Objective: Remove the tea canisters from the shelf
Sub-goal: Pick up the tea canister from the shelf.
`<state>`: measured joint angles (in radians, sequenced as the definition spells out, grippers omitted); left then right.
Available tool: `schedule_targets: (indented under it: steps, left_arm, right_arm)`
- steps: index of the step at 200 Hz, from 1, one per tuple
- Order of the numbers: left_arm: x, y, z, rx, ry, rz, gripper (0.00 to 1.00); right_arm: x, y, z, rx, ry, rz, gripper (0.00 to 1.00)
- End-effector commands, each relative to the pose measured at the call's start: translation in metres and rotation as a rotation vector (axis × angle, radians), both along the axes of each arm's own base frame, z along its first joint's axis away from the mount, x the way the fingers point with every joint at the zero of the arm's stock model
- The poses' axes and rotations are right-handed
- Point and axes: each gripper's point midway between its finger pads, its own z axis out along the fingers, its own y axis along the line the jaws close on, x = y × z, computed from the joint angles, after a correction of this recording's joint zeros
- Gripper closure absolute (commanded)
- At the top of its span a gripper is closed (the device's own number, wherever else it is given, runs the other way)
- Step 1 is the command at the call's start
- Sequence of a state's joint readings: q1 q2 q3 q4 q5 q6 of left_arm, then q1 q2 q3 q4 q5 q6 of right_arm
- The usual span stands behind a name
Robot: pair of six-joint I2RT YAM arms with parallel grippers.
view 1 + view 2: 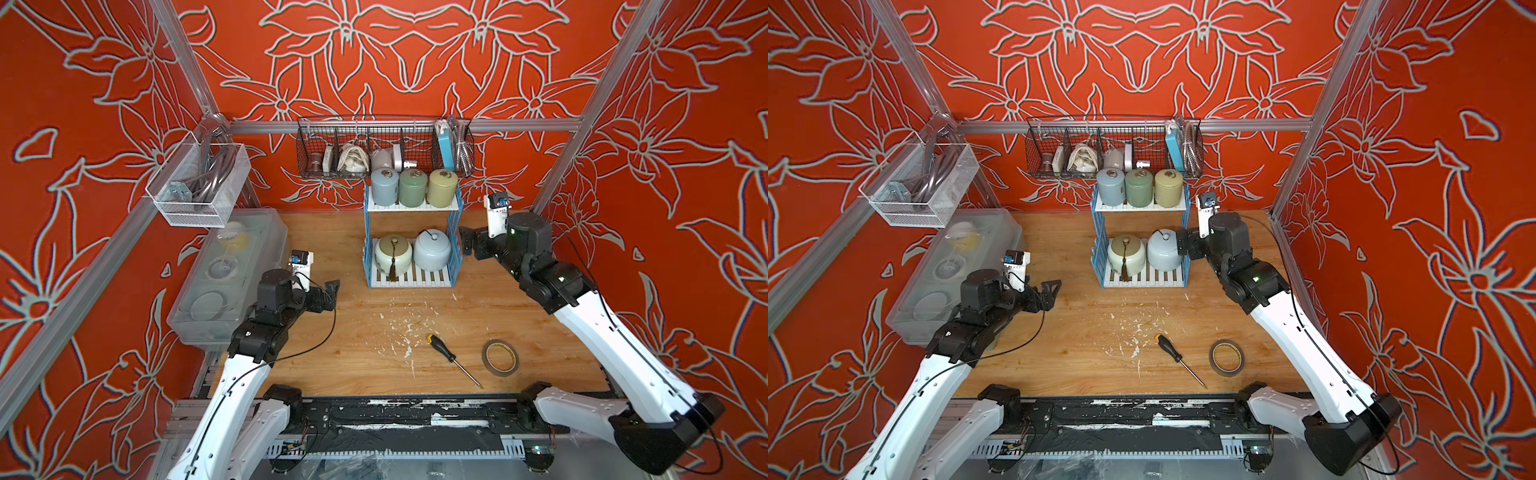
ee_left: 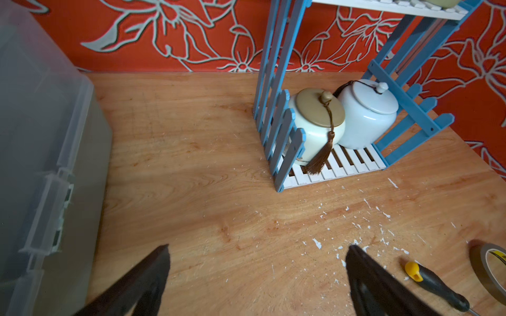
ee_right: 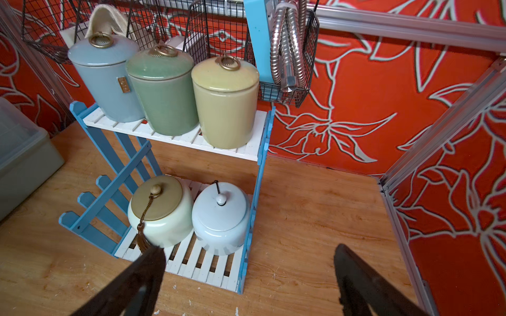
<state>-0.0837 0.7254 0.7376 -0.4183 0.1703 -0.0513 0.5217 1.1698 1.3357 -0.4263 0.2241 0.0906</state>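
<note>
- Left pincer (image 2: 258, 248): fingers spread wide with nothing between them, over bare tabletop (image 2: 191, 164). It sits between a clear plastic box (image 1: 232, 266) and the shelf (image 1: 419, 277), aimed toward the shelf's lower tier.
- The shelf stands at the back middle of the tabletop against the red wall, with all 5 canisters on it.
- Upper board, left to right: grey-blue canister (image 1: 384, 189), sage green canister (image 1: 412, 189), yellow-green canister (image 1: 442, 189). These 3 slim cylinders stand upright in a tight row, long axis vertical, ring-handled lids up.
- Lower board: cream canister (image 1: 392, 253) on the left, pale blue-white canister (image 1: 432, 251) on the right. Both are upright with knobs up, side by side. The cream one's brown tassel hangs down its front onto the slats.
- Right pincer (image 3: 249, 247): fingers spread wide and empty, just beside the shelf's right fence at upper-tier height, facing the shelf.
- The left wrist view shows only the 2 round canisters and an edge of the upper board. The right wrist view takes in all 5 — and a small gold label on the grey-blue one.
- A screwdriver (image 1: 446, 353) and a tape roll (image 1: 500, 357) lie front right on the tabletop. They show in both top views and the left wrist view, but not the right wrist view.
</note>
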Motion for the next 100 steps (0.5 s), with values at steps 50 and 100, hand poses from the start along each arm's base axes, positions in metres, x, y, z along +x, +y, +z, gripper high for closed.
schedule_targets:
  steps: [50,100]
  left_arm:
    - [0.004,0.024,-0.010,-0.015,-0.040,0.096,0.01]
    - [0.005,0.022,-0.016,-0.034,-0.036,0.082,0.01]
  right_arm:
    - [0.031,0.019,0.015,-0.037,0.075,0.110,0.01]
    - [0.064,0.040,0.019,-0.010,0.134,0.144,0.01]
